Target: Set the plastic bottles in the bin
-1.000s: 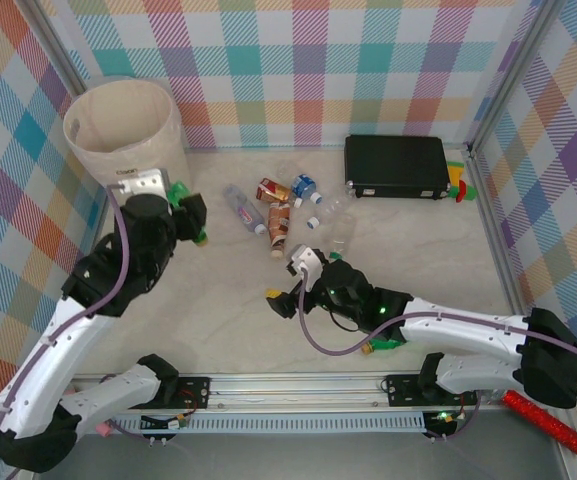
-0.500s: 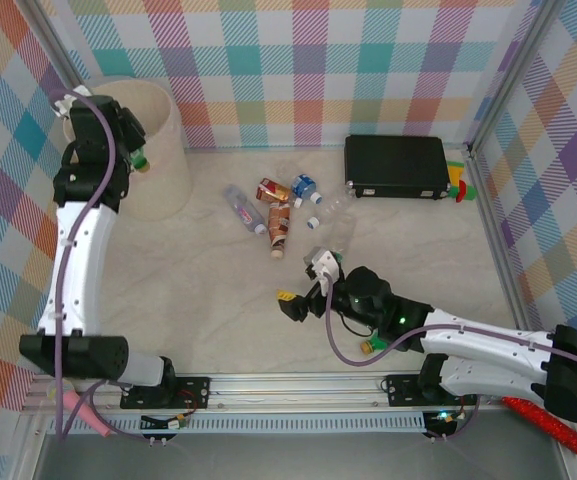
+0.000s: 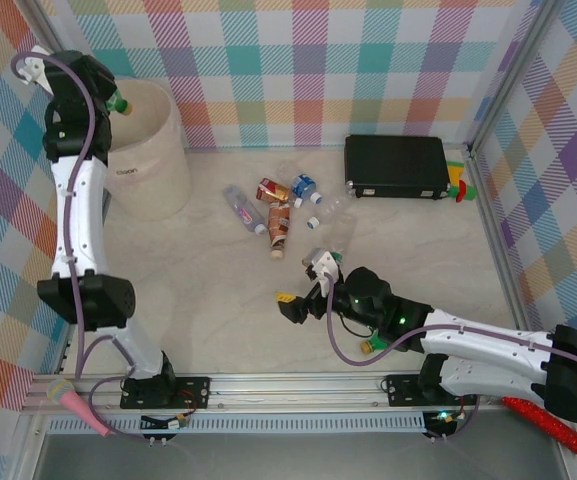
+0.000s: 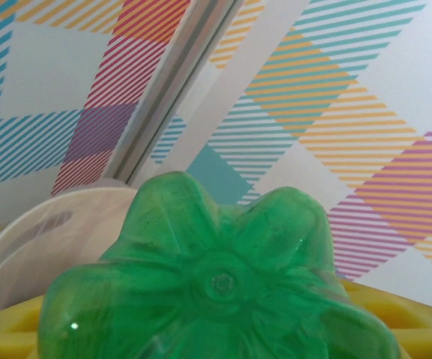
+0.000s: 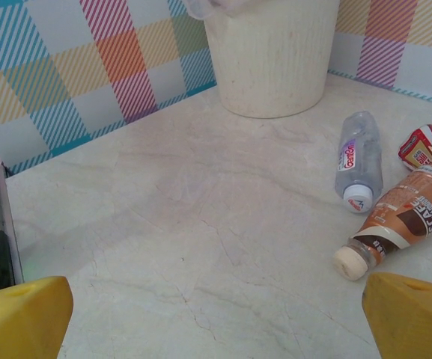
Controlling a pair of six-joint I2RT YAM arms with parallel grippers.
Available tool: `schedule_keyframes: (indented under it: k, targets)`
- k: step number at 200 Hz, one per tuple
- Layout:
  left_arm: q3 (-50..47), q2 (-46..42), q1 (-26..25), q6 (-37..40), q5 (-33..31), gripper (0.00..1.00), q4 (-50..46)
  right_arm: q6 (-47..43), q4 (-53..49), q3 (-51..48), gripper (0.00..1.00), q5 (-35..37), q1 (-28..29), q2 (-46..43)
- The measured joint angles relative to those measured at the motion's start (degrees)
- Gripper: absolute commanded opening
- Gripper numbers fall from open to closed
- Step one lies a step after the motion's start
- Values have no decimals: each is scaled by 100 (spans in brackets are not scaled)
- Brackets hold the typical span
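Note:
My left gripper [image 3: 108,97] is raised over the far left rim of the cream bin [image 3: 153,150] and is shut on a green bottle [image 3: 118,102] with an orange cap. In the left wrist view the green bottle's ribbed base [image 4: 223,284] sits between my yellow fingers [image 4: 425,321], with the bin's rim [image 4: 43,232] below. Several plastic bottles lie mid-table: a clear one [image 3: 243,208], a brown-labelled one [image 3: 278,228] and a blue-labelled one [image 3: 305,185]. My right gripper [image 3: 298,300] is well above bare table, open and holding nothing. Its wrist view shows the bin [image 5: 272,56], the clear bottle [image 5: 358,161] and the brown bottle [image 5: 403,217].
A black rectangular case [image 3: 396,165] lies at the back right with a green and red item [image 3: 458,185] beside it. A green bottle [image 3: 378,345] lies under my right arm. Checked walls close in the table on three sides. A metal rail [image 3: 298,385] runs along the near edge.
My left arm has swung up from in the air beside the bin to above its far left rim, carrying the green bottle. My right gripper shifted slightly to the right, then stayed still.

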Motion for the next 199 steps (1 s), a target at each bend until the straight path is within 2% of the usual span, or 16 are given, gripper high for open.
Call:
schedule_keyframes:
  k: [18, 42, 77, 104, 113, 155, 199]
  targets:
    - [640, 470, 52, 177, 37, 44, -284, 0, 7, 0, 99, 0, 0, 0]
    - [778, 695, 61, 487, 39, 75, -601, 0, 2, 0, 99, 0, 0, 0]
    - [772, 708, 61, 887, 11, 90, -1010, 2, 2, 0, 99, 0, 0, -2]
    - [317, 424, 61, 916, 13, 94, -1036, 22, 4, 0, 99, 0, 0, -2]
    - [151, 306, 61, 911, 31, 100, -1036, 24, 4, 0, 99, 2, 0, -2]
    - [-1029, -566, -140, 870, 79, 100, -833, 107, 7, -2, 99, 4, 0, 0]
    - [-2863, -1781, -1165, 866, -13, 100, -286, 133, 4, -2, 99, 184, -2, 2]
